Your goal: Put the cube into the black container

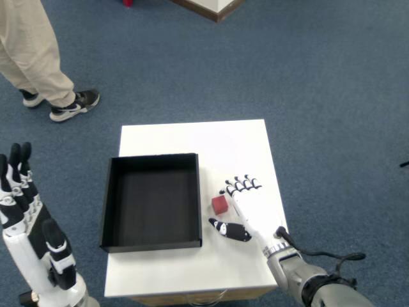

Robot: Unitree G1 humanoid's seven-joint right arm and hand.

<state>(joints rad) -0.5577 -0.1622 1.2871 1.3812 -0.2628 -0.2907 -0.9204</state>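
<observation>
On the small white square bench (pixel 192 137) stands the shallow black square container (pixel 107 198), and it has nothing inside. Just to the right of its right wall, near but not touching, lies the small red cube (pixel 220 204) on the white surface. The white-and-black right hand (pixel 245 208) is low over the bench right beside the cube — its fingers (pixel 241 186) are bent and sit a little behind and to the right of the cube, and the black-tipped thumb (pixel 229 230) points left, in front of the cube. So the cube is between thumb and fingers, but the hand is not closed on it; fingers and thumb are apart and hold nothing. I cannot tell if any fingertip touches the cube.

At the lower left edge the other hand (pixel 29 224) is raised with straight fingers, away from the bench. On the blue carpet floor (pixel 319 96) at the upper left stands a person in beige trousers (pixel 32 45) and dark sneakers.
</observation>
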